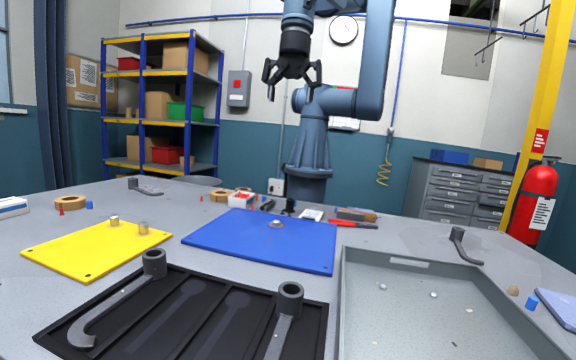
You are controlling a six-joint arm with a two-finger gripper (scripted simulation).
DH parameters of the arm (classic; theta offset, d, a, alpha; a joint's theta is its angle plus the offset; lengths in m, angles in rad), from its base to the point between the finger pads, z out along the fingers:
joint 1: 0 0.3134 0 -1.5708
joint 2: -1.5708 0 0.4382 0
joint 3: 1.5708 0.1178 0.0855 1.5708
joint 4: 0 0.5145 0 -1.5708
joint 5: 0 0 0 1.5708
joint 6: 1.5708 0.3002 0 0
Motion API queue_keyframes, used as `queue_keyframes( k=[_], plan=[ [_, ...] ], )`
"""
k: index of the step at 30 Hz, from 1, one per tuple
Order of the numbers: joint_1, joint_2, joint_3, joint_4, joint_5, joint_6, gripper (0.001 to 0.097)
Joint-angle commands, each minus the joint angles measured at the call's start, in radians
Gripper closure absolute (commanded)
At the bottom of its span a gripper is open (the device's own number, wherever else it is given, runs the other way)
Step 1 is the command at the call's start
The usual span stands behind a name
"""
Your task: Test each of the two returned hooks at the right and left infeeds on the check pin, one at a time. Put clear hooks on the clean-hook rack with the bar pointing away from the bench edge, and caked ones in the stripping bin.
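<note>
On the grey bench a blue mat [267, 241] carries a small check pin [276, 223] near its middle. One grey hook [464, 244] lies on the bench to the right, beyond the grey stripping bin [433, 310]. Another hook [145, 187] lies at the far left. The black clean-hook rack [183, 315] in front holds two hooks [113, 302] [284, 320] in its slots, ring ends away from the bench edge. High above the blue mat's far side my gripper [292, 89] hangs open and empty.
Behind the bench stand the arm's base [309, 165], blue shelving [160, 105] and a drawer cabinet [455, 195]. A yellow mat [95, 247] with two pegs lies left. Tape rolls, small tools and a white box clutter the far side. A blue pad [575, 310] sits right.
</note>
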Motion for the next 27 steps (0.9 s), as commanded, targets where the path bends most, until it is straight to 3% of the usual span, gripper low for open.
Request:
queue_keyframes(
  k=[1, 15, 27],
  plan=[
    [0.0, -0.001, -0.001, 0.0, 0.0, 0.0, 0.0047],
    [0.0, -0.001, -0.001, 0.0, 0.0, 0.0, 0.0047],
    [0.0, -0.001, -0.001, 0.0, 0.0, 0.0, 0.0287]
  ],
)
